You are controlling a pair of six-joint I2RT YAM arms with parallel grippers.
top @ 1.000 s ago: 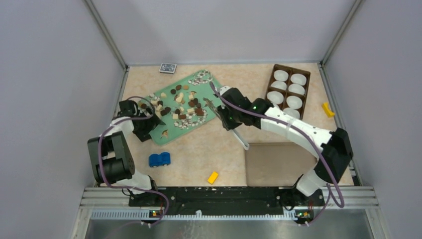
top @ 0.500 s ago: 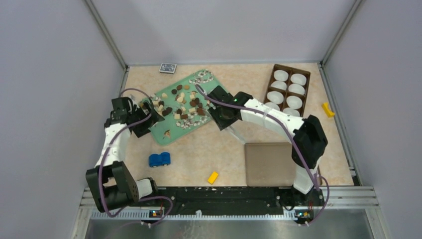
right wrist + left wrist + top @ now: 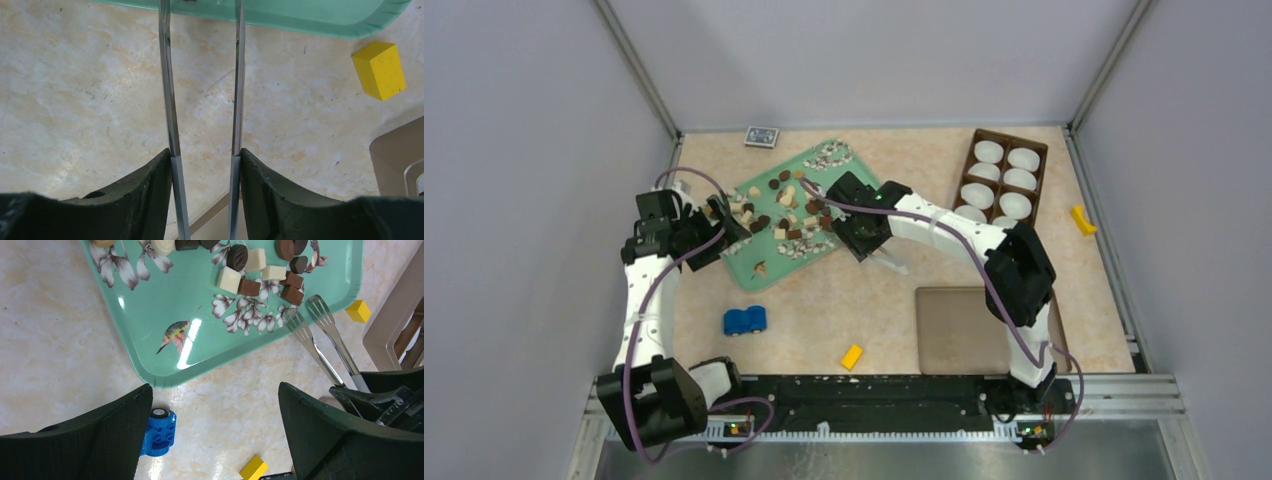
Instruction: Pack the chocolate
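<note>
The chocolate [image 3: 789, 212], many small dark, light brown and cream pieces, lies on a green flowered tray [image 3: 769, 268]. It also shows at the top of the left wrist view [image 3: 249, 286]. My right gripper [image 3: 861, 228] grips metal tweezers [image 3: 890, 262], held at the tray's right edge. The tweezers' two arms [image 3: 170, 100] run up between my fingers [image 3: 205, 160]. In the left wrist view their open tips [image 3: 318, 307] lie over the tray's rim beside the brown pieces, holding nothing. My left gripper [image 3: 714, 232] is open and empty above the tray's left corner [image 3: 215, 395].
A brown box with white cups [image 3: 1004, 180] stands at the back right. Its flat lid [image 3: 969, 330] lies near the front. A blue toy car [image 3: 744, 320], yellow blocks [image 3: 852, 356] [image 3: 1081, 220] and a card pack [image 3: 761, 136] lie about.
My right gripper has come down with the tweezers at the tray's right edge. My left arm has stretched out and its gripper has shifted back and left.
</note>
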